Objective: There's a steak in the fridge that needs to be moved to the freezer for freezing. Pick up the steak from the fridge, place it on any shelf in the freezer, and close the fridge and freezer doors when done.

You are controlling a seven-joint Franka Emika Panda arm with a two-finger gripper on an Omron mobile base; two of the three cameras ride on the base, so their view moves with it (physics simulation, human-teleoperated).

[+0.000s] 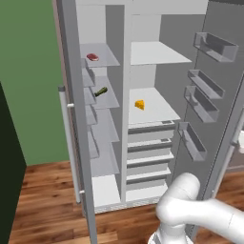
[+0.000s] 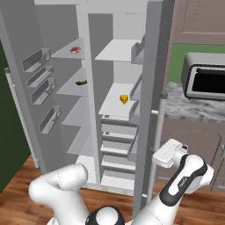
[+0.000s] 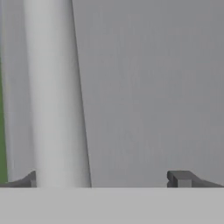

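While both tall grey doors stand swung open, the small flat slab of red raw steak [image 1: 92, 57] [image 2: 75, 50] lies on an upper translucent shelf of the narrow freezer compartment [image 1: 102, 157] [image 2: 81, 140], on the left of the refrigerator. One shelf below it lies a small dark green elongated vegetable [image 1: 100, 91] [image 2: 81, 82]. Right of the freezer, the wider fridge compartment [image 1: 155, 55] [image 2: 115, 50] holds a yellow cheese wedge [image 1: 139, 104] [image 2: 124, 99] on a white shelf above the pull-out drawers [image 1: 148, 152] [image 2: 115, 147].

The fridge door [image 1: 224, 119] [image 2: 151, 88] juts toward the viewer on the right, and the freezer door [image 1: 71, 95] [image 2: 19, 79] on the left, both with bins on their inner sides. The white arm's two-finger gripper [image 3: 107, 178] [image 2: 162, 154] sits low against the outer face of the fridge door, its dark fingertips [image 3: 179, 178] spread wide apart, with the vertical silver bar handle [image 3: 57, 96] [image 2: 157, 145] just inside the left one. Nothing is gripped. Farther right stands a silver toaster oven [image 2: 204, 79] on a marbled counter [image 2: 189, 107].
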